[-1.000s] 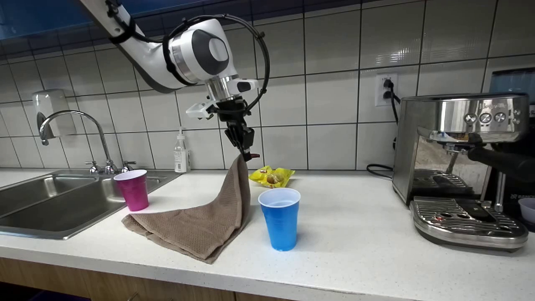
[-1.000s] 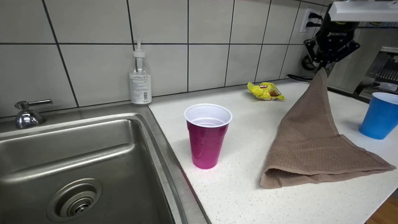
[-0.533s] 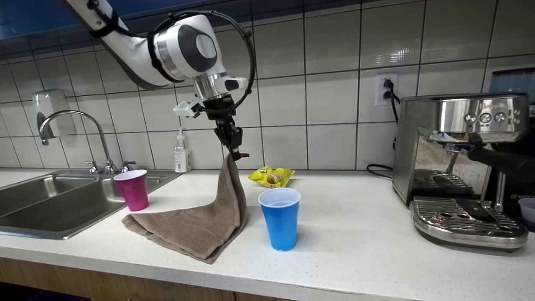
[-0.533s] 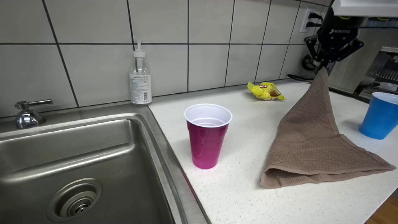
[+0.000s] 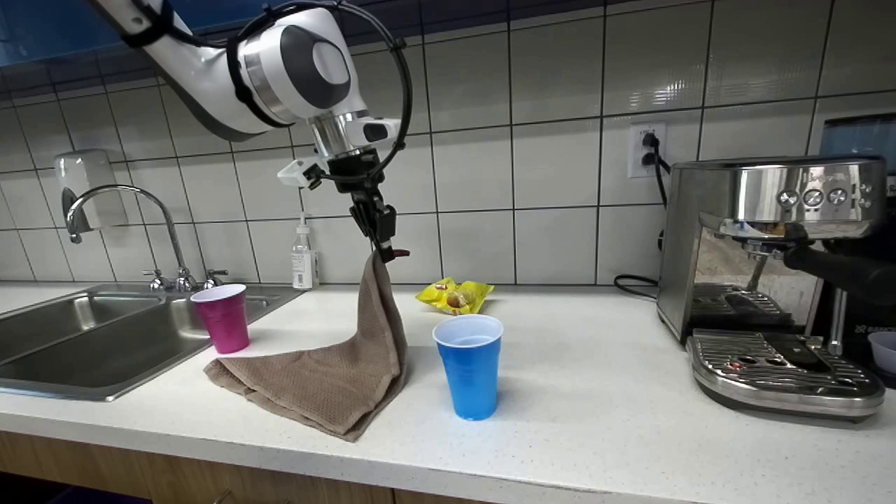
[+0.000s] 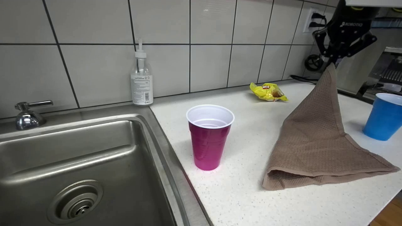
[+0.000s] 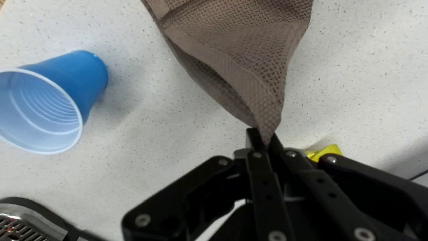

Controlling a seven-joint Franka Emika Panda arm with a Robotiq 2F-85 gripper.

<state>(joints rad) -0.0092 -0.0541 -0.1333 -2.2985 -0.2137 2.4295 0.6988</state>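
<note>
Claw moved toward sink | pinching brown towel | speckled white counter | tiled wall

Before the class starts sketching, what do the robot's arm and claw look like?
The arm is white and rounded, with dark grey panels, silver bands and black straps; a black cable loops outside it. The claw is black, with jointed links, silvery screws and white ROBOTIQ lettering.

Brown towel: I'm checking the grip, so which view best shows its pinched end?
The wrist view: it shows the brown towel narrowing to its pinched end close up, in the shut hand. Both exterior views show the towel running from the counter up to the hand, but the pinched end looks small there.
</note>
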